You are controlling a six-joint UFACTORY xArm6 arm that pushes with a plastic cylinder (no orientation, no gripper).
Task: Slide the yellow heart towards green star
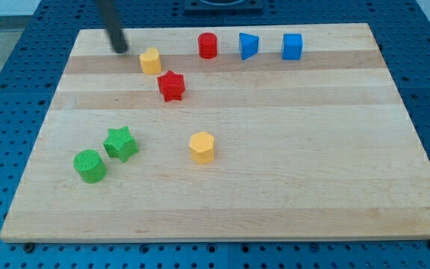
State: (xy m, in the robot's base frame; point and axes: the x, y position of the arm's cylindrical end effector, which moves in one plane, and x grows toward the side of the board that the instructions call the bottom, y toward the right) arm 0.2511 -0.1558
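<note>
Because there is only one camera view, everything here comes from it: a pale wooden board [275, 187] on a blue perforated table, seen from above and slightly in front. There is no pincer to report as spread or pressed together; the arm ends in a plain dark rod. My tip [120, 50] rests on the board near the view's top left, just to the left of the yellow heart [150, 60] and apart from it. The green star [121, 143] lies well below, toward the view's bottom left, with a green cylinder [89, 165] just beside it. A red star [172, 86] sits close to the heart's lower right. A yellow hexagon [201, 146] lies mid-board. Along the top edge stand a red cylinder [207, 45], a blue triangle [248, 45] and a blue cube [292, 46]. I judge the tip must move above the heart to push it downward.
</note>
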